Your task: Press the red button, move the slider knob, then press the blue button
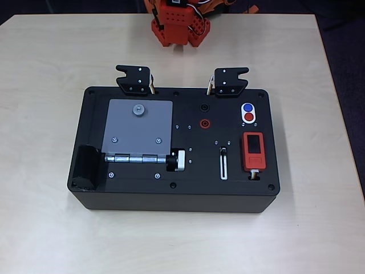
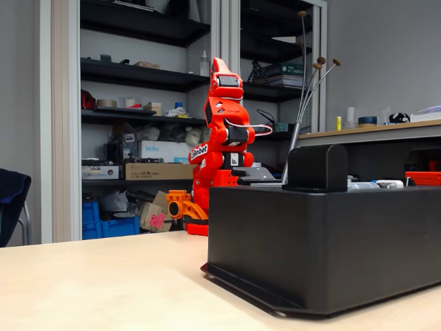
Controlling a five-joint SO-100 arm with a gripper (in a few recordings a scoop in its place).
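In the overhead view a black box [image 1: 131, 194] lies on the table. The blue button [image 1: 247, 107] and the red button [image 1: 249, 117] share a white oval at the box's right rear, blue nearer the arm. The white-rimmed slot [image 1: 223, 165] runs front to back left of the red-orange block [image 1: 253, 151], with the slider knob [image 1: 223, 151] at its far end. The red arm [image 2: 220, 138] stands folded behind the box, away from the buttons. Its gripper [image 2: 176, 205] points up, well above the table, too small to tell whether it is open.
A grey hinged plate [image 1: 138, 127], a silver ribbed knob [image 1: 179, 160] and a red ring socket [image 1: 204, 123] sit on the box top. Two black brackets [image 1: 134, 79] [image 1: 231, 81] stand at its rear edge. Bare table [image 1: 45, 114] surrounds the box.
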